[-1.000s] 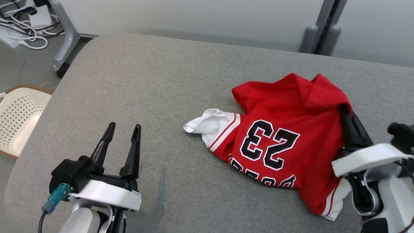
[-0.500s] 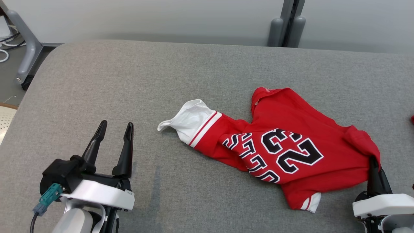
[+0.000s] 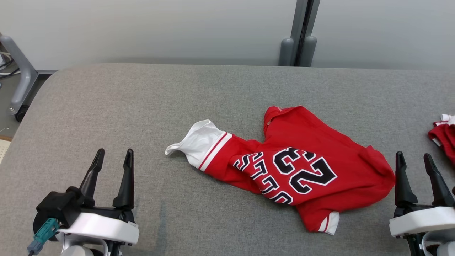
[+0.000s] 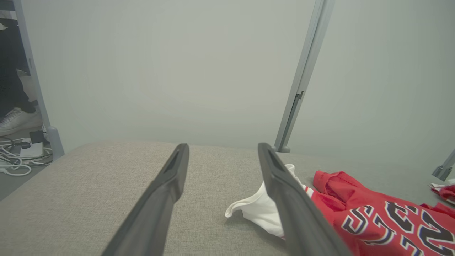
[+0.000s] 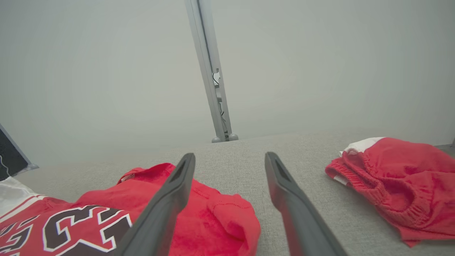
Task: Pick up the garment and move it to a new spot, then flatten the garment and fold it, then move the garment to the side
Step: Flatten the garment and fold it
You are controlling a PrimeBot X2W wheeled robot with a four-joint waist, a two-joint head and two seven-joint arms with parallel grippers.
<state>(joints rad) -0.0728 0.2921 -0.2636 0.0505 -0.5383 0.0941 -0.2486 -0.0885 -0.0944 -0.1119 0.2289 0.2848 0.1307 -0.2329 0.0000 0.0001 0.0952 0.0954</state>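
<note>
Garment [image 3: 302, 167]: a red jersey with white, red-striped cuffs, lying crumpled on the grey padded table [image 3: 142, 106], right of centre in the head view. Its long axis runs nearly across the table, from the white sleeve [image 3: 197, 142] at the robot's left to a bunched red end at its right. The right gripper [image 3: 412, 156] stands just beside that red end, jaws apart and empty. The left gripper [image 3: 115, 153], likewise wide open and holding nothing, is well apart from the sleeve, with bare table between. The right arm is thus judged the nearer for a flattening grasp; the left must reach rightward. Legible print: the number "23" [image 3: 305, 170], black outlined in white; the adjoining block letters are creased and unreadable. A second red garment [image 3: 442, 137] lies at the right edge.
</note>
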